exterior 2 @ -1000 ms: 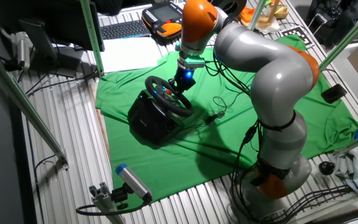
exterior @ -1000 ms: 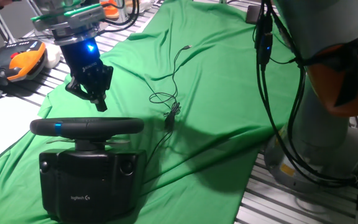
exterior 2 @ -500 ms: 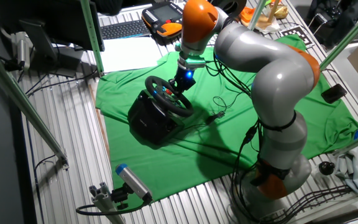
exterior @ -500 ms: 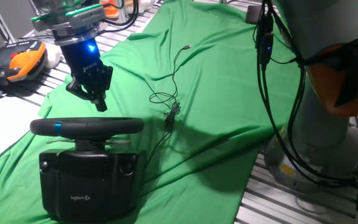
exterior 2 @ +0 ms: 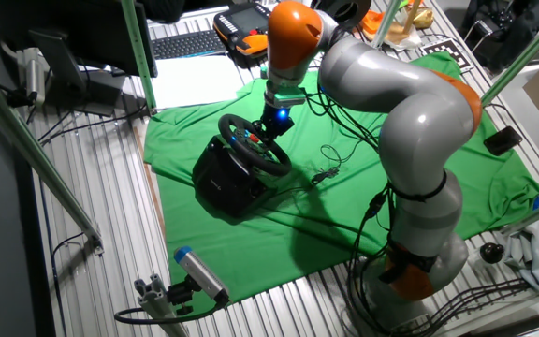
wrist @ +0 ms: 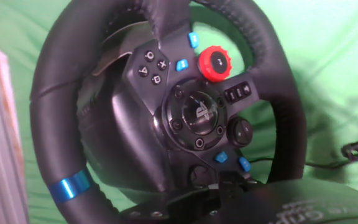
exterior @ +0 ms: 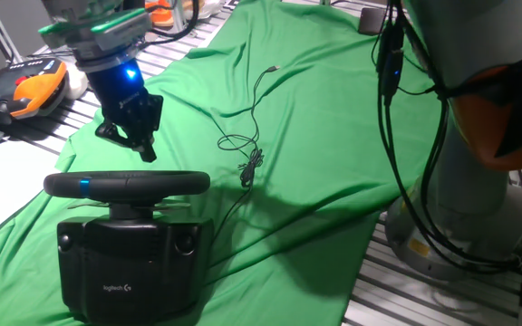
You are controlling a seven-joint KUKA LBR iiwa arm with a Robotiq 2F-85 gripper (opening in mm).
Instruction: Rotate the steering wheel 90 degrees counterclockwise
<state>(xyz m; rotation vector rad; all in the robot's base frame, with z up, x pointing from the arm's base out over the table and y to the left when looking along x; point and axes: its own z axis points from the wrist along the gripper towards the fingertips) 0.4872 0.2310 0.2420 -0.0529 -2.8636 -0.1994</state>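
Note:
The steering wheel [exterior: 125,184] is a black padded rim with a small blue stripe, mounted on a boxy black base [exterior: 134,263] with a white logo, standing on the green cloth. It also shows in the other fixed view [exterior 2: 251,145]. My gripper [exterior: 127,138] hangs just behind and above the rim, apart from it, fingers closed and empty. In the other fixed view the gripper [exterior 2: 271,124] is over the wheel's far edge. The hand view looks onto the wheel face: the hub [wrist: 197,118], a red dial [wrist: 215,63] and a blue stripe on the rim [wrist: 70,186].
A thin black cable [exterior: 247,136] lies coiled on the cloth to the right of the wheel. An orange-and-black tool [exterior: 34,91] lies at the far left off the cloth. The arm's base [exterior: 478,208] stands at the right. A keyboard [exterior 2: 190,42] is behind the cloth.
The hand and arm have tilted slightly, the fingertips staying in place. The wheel has not turned or moved.

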